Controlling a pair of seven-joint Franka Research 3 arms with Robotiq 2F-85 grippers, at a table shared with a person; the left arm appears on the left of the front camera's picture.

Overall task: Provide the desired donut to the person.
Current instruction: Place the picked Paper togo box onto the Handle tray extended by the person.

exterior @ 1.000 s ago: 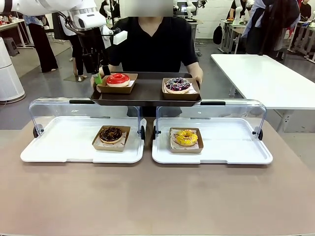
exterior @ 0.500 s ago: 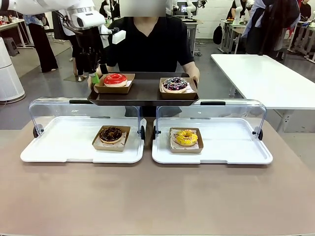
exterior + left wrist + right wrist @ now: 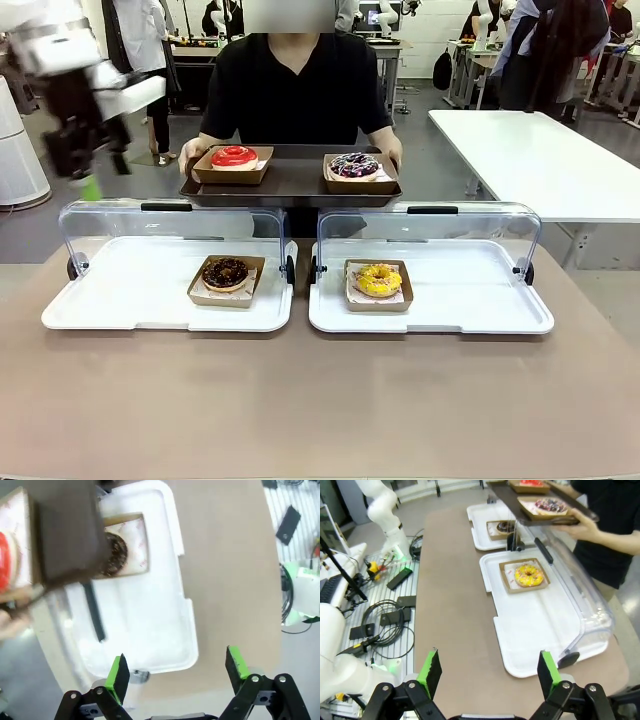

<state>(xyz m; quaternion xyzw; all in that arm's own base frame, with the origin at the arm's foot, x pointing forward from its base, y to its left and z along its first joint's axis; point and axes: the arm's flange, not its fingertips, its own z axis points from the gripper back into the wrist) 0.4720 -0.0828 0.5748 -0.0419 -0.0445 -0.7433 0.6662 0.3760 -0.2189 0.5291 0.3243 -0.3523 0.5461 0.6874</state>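
The person (image 3: 295,90) in the black T-shirt stands at the far edge of the bench (image 3: 320,400) and holds a dark tray (image 3: 292,185) with both hands. On the tray sit two donuts in brown paper boxes: a red donut (image 3: 233,156) on the left side and a purple donut (image 3: 354,165) with white stripes on the right side. On the bench, near its far edge, lie two white trays with clear lids flipped up behind them. The left white tray (image 3: 130,290) holds a chocolate donut (image 3: 225,272) in a box. The right white tray (image 3: 470,295) holds a yellow donut (image 3: 378,279) in a box. The left claw (image 3: 85,165) is blurry and hangs high past the far left corner of the bench, well apart from the red donut and from the tray the person holds. In the left wrist view the left claw (image 3: 177,672) is wide open with nothing between its green pads, and the chocolate donut (image 3: 114,555) and the dark tray (image 3: 67,530) lie far off from it. The right claw (image 3: 487,672) is also wide open and holds nothing; it hangs over the right edge of the bench, well apart from the yellow donut (image 3: 528,575).
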